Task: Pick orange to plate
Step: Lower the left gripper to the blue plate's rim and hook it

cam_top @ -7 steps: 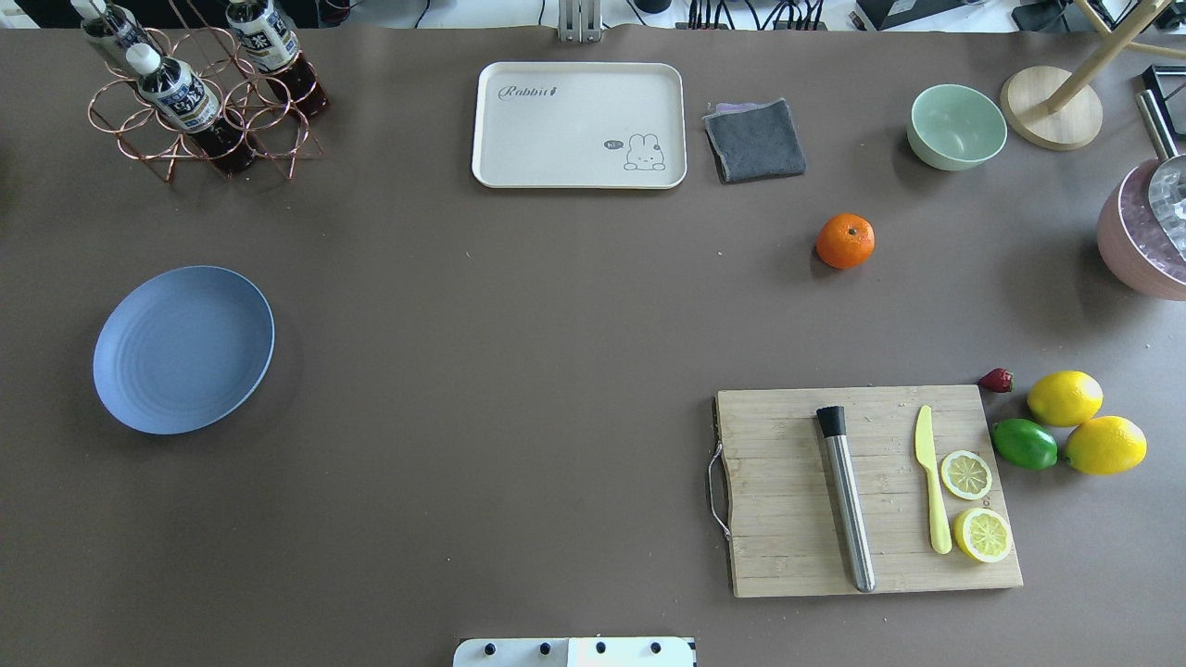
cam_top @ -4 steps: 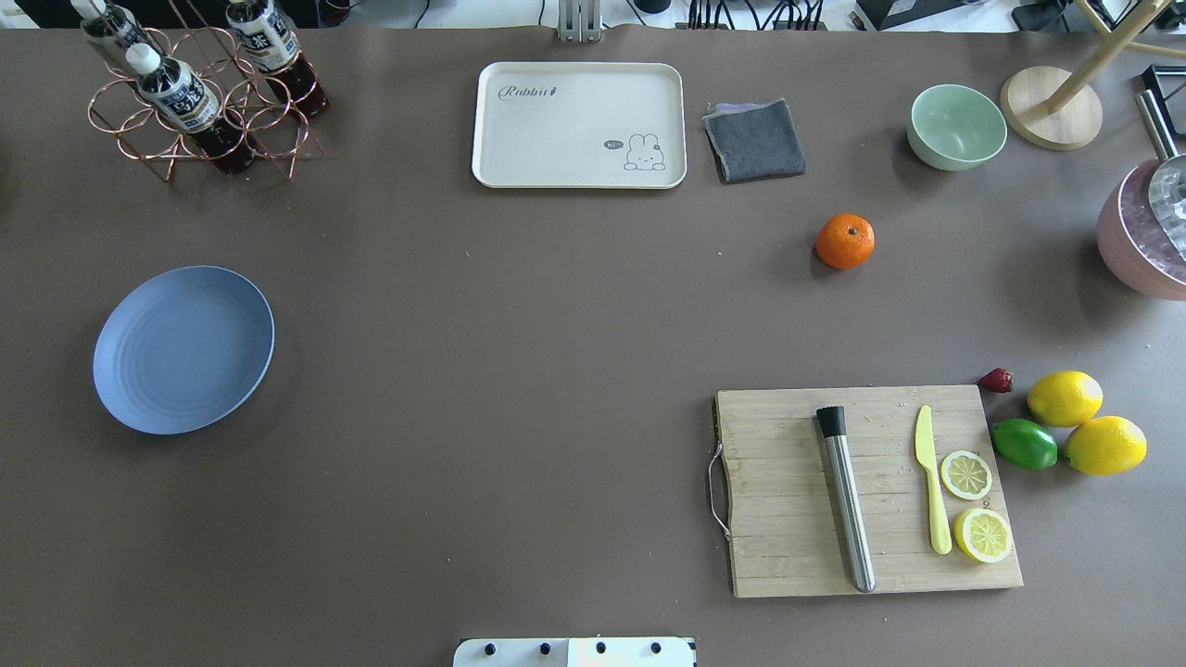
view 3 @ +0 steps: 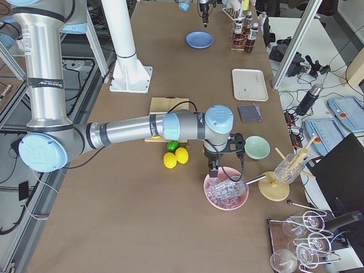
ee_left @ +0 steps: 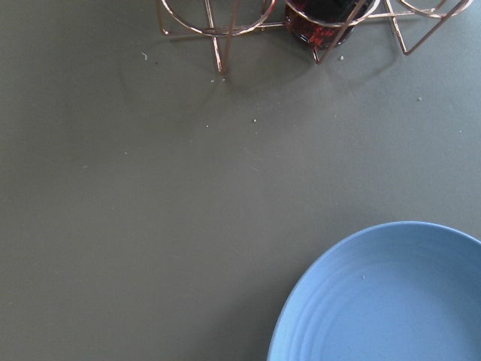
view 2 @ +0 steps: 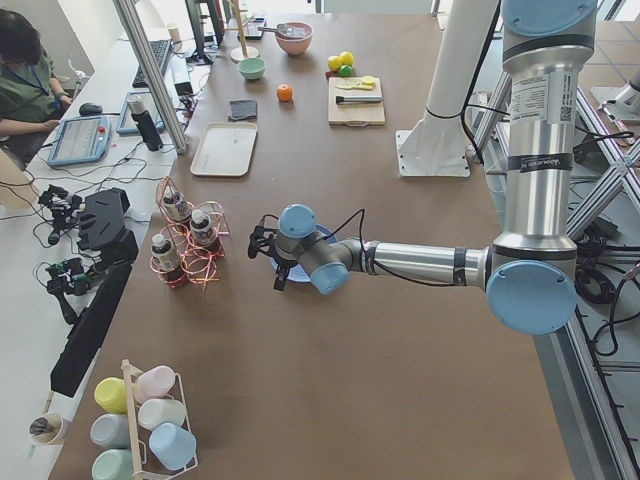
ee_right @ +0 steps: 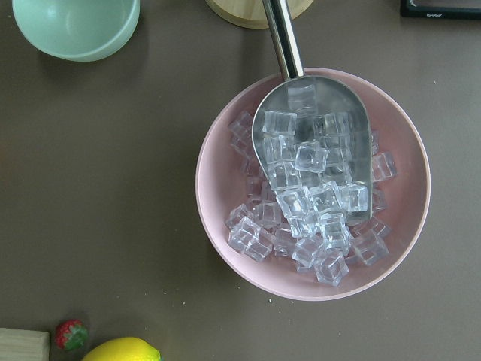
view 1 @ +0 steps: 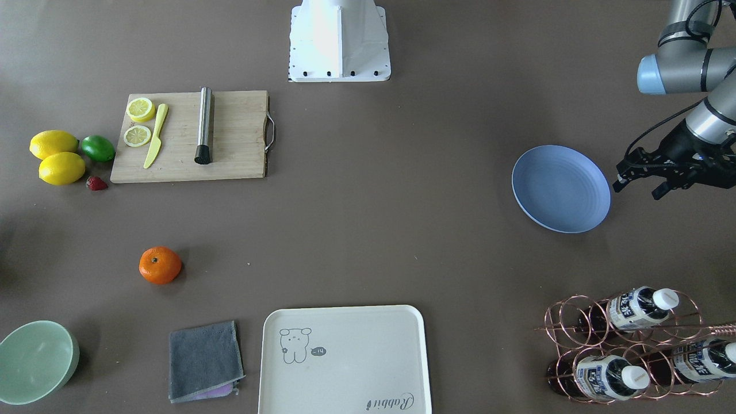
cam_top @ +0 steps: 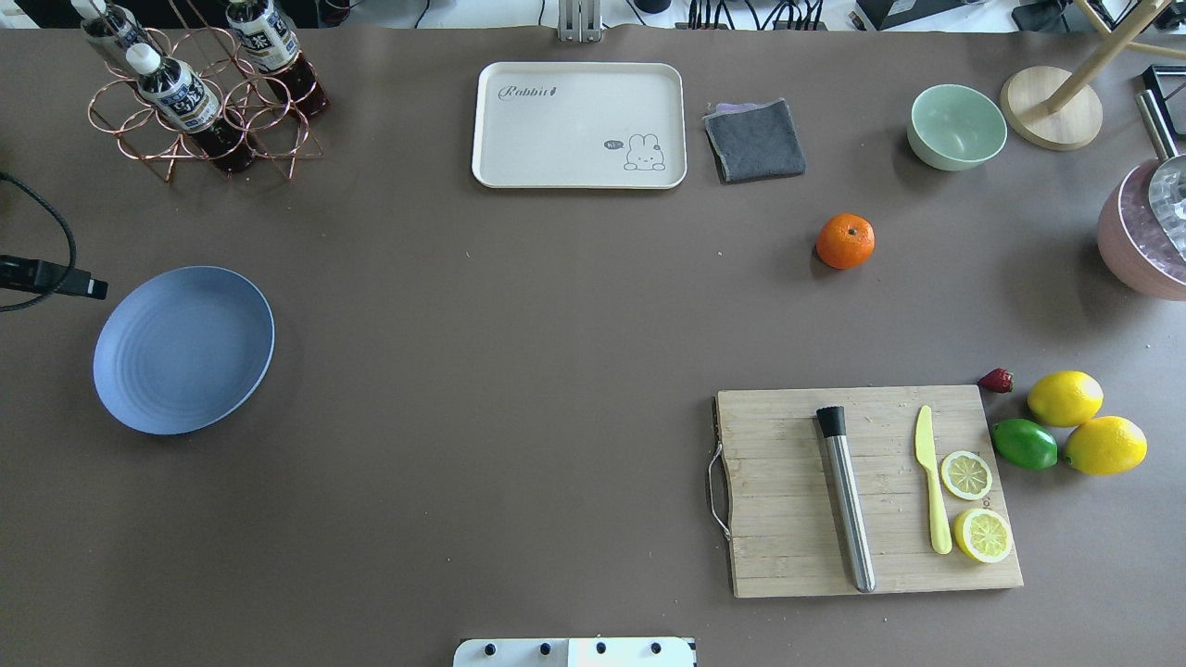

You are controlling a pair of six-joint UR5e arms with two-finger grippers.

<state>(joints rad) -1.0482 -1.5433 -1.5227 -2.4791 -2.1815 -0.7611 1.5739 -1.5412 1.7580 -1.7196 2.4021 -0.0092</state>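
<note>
The orange (cam_top: pixel 844 241) (view 1: pixel 160 265) sits alone on the brown table, on my right side between the grey cloth and the cutting board. The blue plate (cam_top: pixel 183 349) (view 1: pixel 560 188) lies bare far over on my left side; its rim fills the lower right of the left wrist view (ee_left: pixel 391 301). My left gripper (view 1: pixel 638 190) hovers just outside the plate's outer edge, open and holding nothing. My right gripper (view 3: pixel 219 162) shows only in the exterior right view, above the pink bowl; it is open and holding nothing. Both grippers are far from the orange.
A pink bowl (ee_right: pixel 207 180) of ice cubes with a metal scoop lies under the right wrist. Cutting board (cam_top: pixel 788 491) carries a muddler, knife and lemon slices; lemons (cam_top: pixel 1066 398) and a lime (cam_top: pixel 1024 444) beside it. Cream tray (cam_top: pixel 579 125), green bowl (cam_top: pixel 956 126), bottle rack (cam_top: pixel 195 102) stand along the far edge.
A black part of the left gripper with its cable has come into the overhead view at the left edge, beside the plate. The orange and plate have not moved.
</note>
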